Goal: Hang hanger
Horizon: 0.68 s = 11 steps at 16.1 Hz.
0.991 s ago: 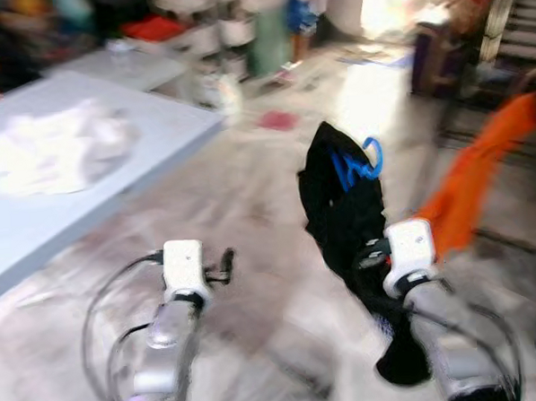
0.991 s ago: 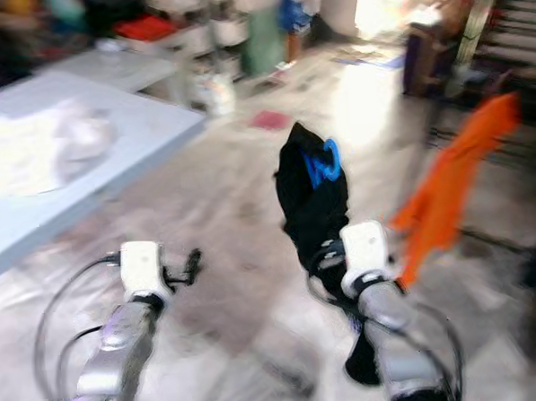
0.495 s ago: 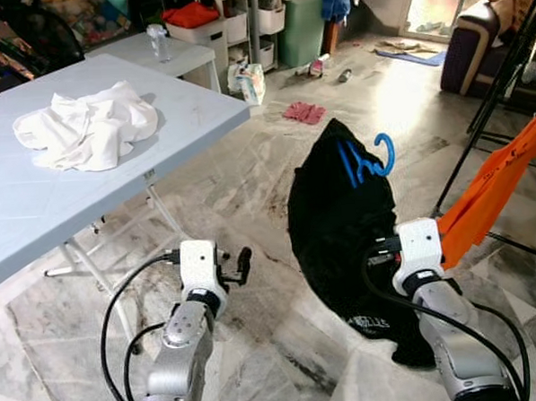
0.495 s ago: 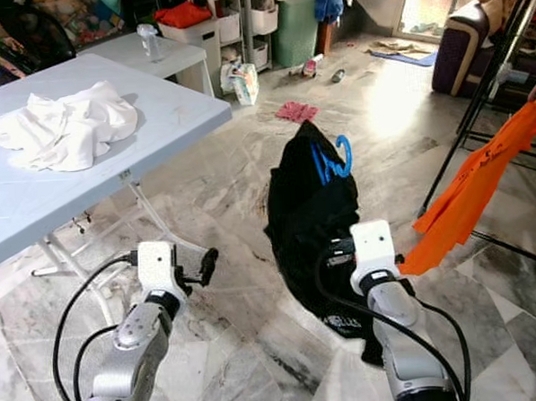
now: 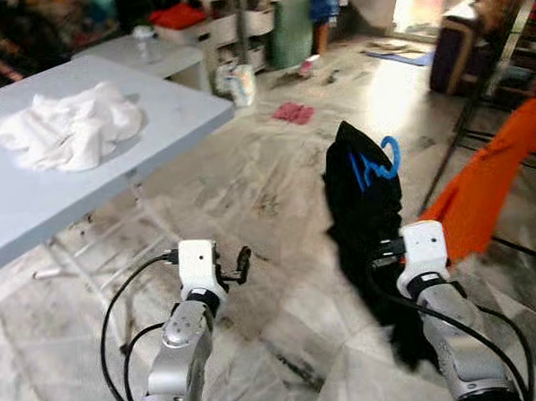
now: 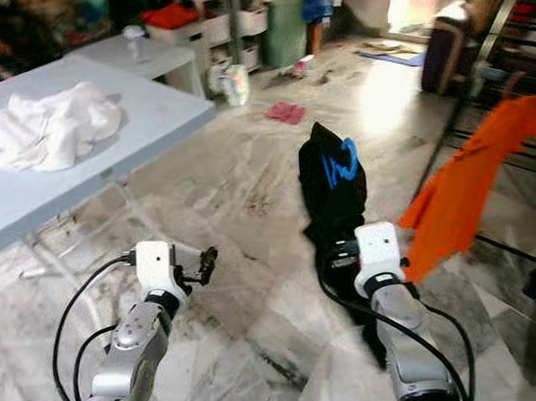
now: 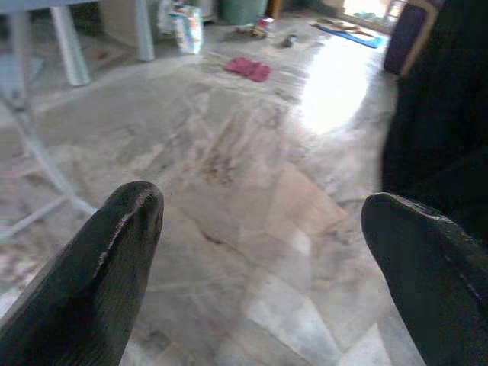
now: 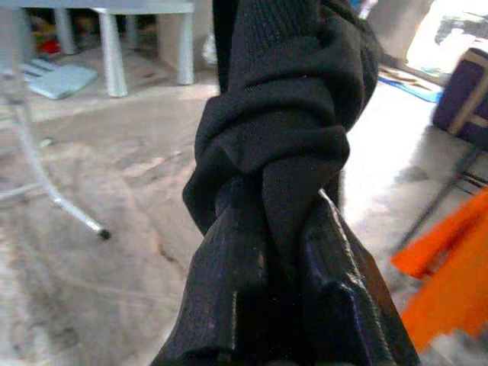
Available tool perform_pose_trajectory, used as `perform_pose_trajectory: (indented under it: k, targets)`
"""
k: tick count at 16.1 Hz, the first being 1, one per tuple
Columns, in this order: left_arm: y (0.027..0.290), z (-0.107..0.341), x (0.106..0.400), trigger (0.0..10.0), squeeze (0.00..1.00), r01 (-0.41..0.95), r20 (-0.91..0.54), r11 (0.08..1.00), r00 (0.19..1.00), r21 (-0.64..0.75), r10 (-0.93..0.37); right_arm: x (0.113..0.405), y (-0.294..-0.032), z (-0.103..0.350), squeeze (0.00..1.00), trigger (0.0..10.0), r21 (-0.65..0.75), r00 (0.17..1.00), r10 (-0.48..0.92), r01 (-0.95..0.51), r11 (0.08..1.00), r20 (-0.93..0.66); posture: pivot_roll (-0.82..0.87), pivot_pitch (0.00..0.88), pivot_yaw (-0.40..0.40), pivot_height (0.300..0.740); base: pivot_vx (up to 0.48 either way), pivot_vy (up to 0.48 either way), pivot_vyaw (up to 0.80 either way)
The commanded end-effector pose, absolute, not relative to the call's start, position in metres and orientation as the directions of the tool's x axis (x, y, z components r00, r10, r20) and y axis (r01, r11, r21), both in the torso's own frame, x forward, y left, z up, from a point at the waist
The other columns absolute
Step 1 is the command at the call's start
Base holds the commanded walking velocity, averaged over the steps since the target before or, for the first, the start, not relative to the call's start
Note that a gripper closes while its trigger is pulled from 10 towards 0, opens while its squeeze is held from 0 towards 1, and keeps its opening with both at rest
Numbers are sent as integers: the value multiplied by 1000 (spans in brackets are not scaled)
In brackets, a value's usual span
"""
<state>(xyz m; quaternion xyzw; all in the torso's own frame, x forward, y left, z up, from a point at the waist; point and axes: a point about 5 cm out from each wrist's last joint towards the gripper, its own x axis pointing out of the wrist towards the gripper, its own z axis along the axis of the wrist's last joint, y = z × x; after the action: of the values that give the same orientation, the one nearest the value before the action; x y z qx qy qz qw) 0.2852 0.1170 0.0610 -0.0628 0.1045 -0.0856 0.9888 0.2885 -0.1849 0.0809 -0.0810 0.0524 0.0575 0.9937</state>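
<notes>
Clamping a bunched fold of black cloth, the right gripper has both fingers pressed tight on a black garment; that garment is draped over a blue hanger, whose hook and upper wire poke out near the top of the bundle; the cloth hangs down from the gripper, in front of the right arm, toward the marble floor; the whole bundle is held up in the air, ahead of the robot and to its right.

Held out low on the other side, the left gripper is spread wide with nothing between its fingers; past them the wrist view shows bare floor tiles and the edge of the dark garment.

Further right, an orange garment hangs from a dark rack; it is near the black bundle but apart from it.

To the robot's left stands a grey table with a crumpled white cloth lying on it; behind that is a lower table carrying a bottle; a pink rag lies on the floor beyond the table corner; a dark sofa sits at the far right near a bright doorway; the background is somewhat blurred.
</notes>
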Motion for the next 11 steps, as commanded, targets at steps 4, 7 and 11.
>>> perform_pose_trajectory:
  k: [4, 7, 11]
  targets:
    - [119, 62, 286, 10000, 0, 153, -193, 978, 965, -143, -179, 294, -180, 95, 0, 10000, -165, 989, 135, -142, 976, -54, -2, 0, -30, 740, 0, -124, 711]
    - [119, 61, 287, 10000, 0, 150, -196, 977, 964, -150, -178, 294, -180, 95, 0, 10000, -159, 990, 133, -140, 977, -54, -1, 0, -30, 740, 0, -249, 800]
    - [121, 61, 286, 10000, 0, 133, -188, 977, 968, -169, -164, 294, -180, 95, 0, 10000, -153, 989, 139, -145, 977, -53, -2, 0, -31, 740, 0, -174, 555]
